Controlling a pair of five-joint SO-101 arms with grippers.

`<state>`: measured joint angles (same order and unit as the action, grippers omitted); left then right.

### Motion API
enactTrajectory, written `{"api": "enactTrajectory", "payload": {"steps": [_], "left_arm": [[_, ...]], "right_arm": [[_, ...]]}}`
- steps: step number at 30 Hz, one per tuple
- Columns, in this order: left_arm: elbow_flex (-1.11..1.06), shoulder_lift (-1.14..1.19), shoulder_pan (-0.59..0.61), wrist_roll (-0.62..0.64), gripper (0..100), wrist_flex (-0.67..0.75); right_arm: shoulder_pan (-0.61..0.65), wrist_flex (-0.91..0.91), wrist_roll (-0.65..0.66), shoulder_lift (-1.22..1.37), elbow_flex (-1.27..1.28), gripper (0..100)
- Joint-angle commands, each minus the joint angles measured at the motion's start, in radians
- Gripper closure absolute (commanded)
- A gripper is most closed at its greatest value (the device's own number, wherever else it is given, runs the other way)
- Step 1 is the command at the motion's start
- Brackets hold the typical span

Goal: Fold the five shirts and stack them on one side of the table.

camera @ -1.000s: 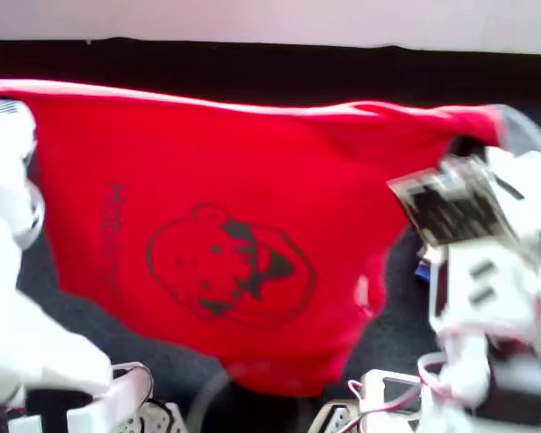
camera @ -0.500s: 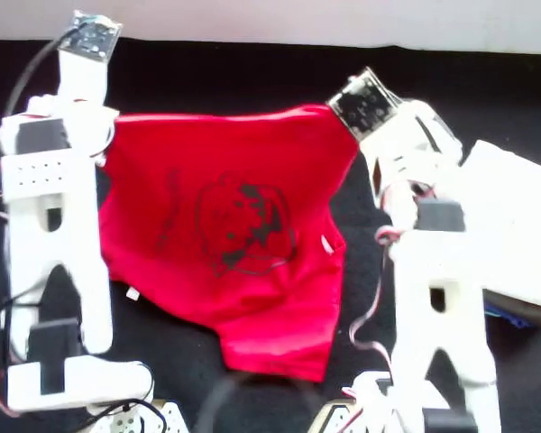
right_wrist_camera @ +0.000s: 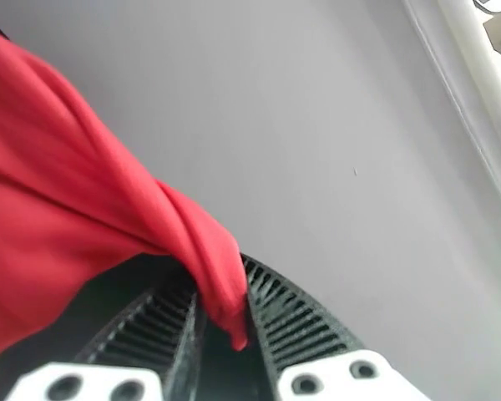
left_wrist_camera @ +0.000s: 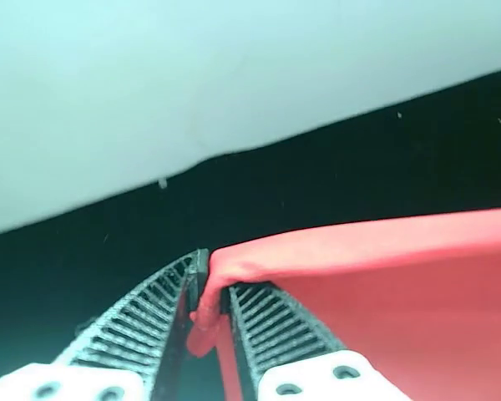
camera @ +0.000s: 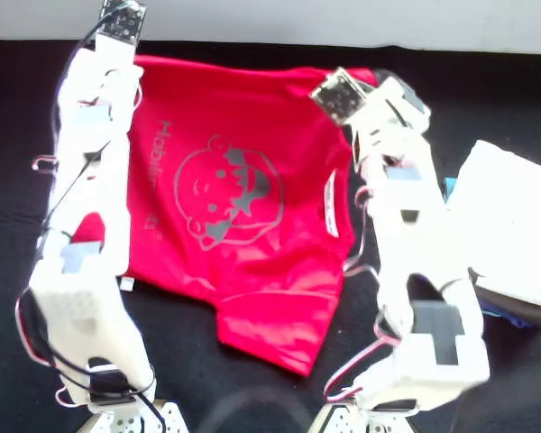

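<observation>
Noted left gripper (left_wrist_camera: 207, 276) pinched tight on far-left corner of red cotton shirt with grey cartoon print (camera: 234, 225); right gripper (right_wrist_camera: 221, 292) likewise on far-right corner. Found both arms stretched toward far edge of black table (camera: 487, 108). Found shirt spread between them, folded white cloth stack (camera: 514, 234) to right.

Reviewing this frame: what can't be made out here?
High view: the white folded pile is cut by the edge and covers a blue item; its shirt count is unclear.
High view: both arms cover the sides of the red shirt.
Wrist views: the left hand and right hand pinch cloth; which part is unclear.
</observation>
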<state>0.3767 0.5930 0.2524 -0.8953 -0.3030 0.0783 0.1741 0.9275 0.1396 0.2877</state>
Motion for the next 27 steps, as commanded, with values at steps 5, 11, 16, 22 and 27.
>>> {"api": "enactTrajectory", "payload": {"steps": [5,11,16,22,27], "left_arm": [[0.352,0.236,-0.016,-0.015,99,0.028],[0.374,0.309,0.005,-0.153,99,-0.009],[0.381,0.294,0.027,-0.153,99,-0.259],[0.378,0.168,0.041,-0.152,99,-0.697],[0.378,0.087,0.054,-0.150,99,-1.008]], "right_arm": [[-0.010,0.010,0.026,0.211,-0.346,99.1],[0.012,-0.295,0.020,0.205,-0.407,99.1],[0.013,-0.716,-0.081,0.099,-0.407,99.1],[0.028,-1.155,-0.229,0.008,-0.412,99.1],[0.064,-1.411,-0.339,-0.038,-0.414,99.1]]}}
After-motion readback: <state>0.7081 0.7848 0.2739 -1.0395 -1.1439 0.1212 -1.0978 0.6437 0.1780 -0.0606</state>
